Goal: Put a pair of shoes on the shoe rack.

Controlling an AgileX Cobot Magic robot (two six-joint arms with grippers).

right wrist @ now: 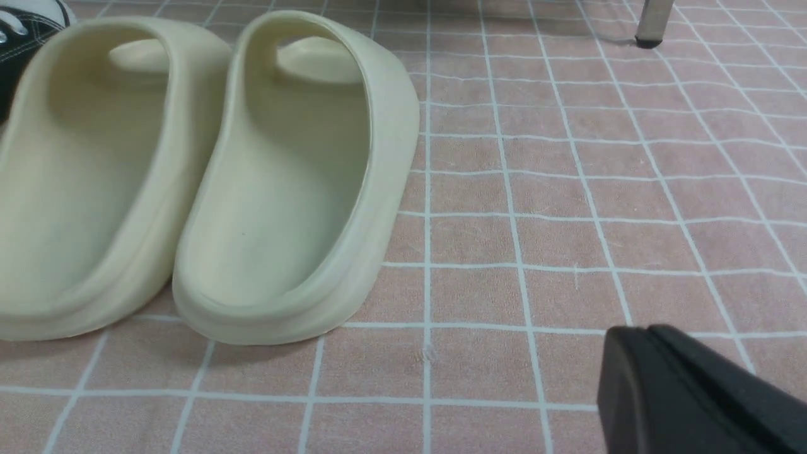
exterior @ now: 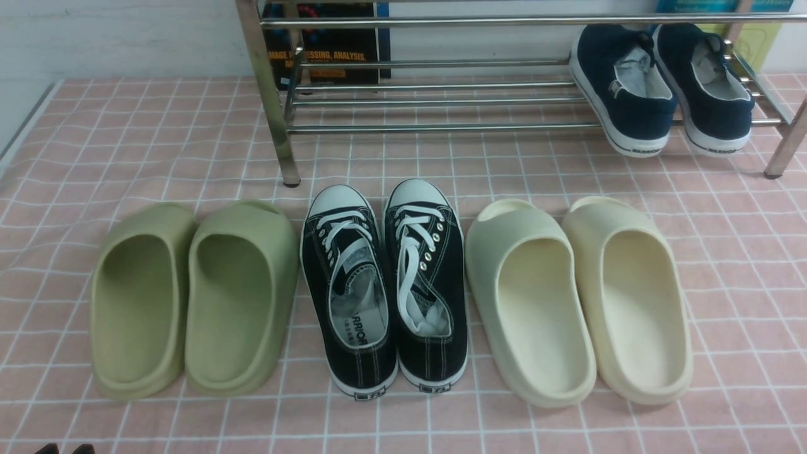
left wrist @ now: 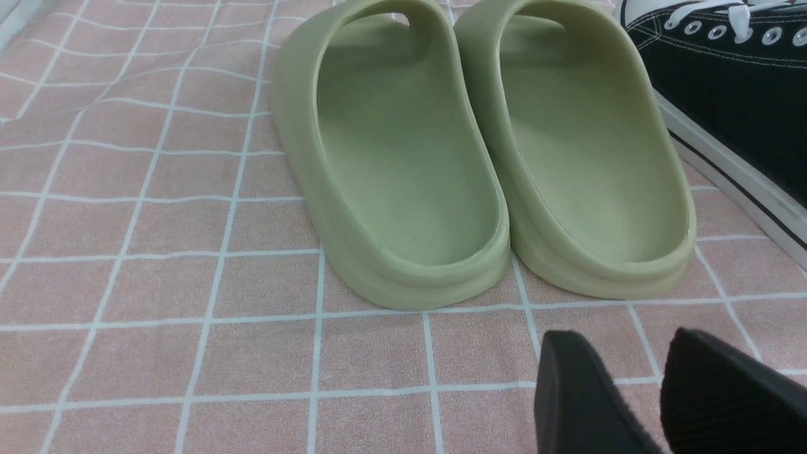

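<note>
The two navy slip-on shoes (exterior: 662, 85) with white soles rest side by side, tilted heel-down, on the bars at the right end of the chrome shoe rack (exterior: 441, 94). My left gripper (left wrist: 621, 353) is open and empty, low over the cloth in front of the green slippers (left wrist: 485, 151); its tips show at the front view's bottom left (exterior: 63, 449). My right gripper (right wrist: 643, 340) is shut and empty, low over the cloth beside the cream slippers (right wrist: 202, 170). It is out of the front view.
Three pairs stand in a row before the rack: green slippers (exterior: 195, 296), black lace-up sneakers (exterior: 384, 290), cream slippers (exterior: 580, 296). A pink checked cloth (exterior: 744, 265) covers the table. Books (exterior: 328, 44) stand behind the rack. A rack leg (right wrist: 652, 25) shows in the right wrist view.
</note>
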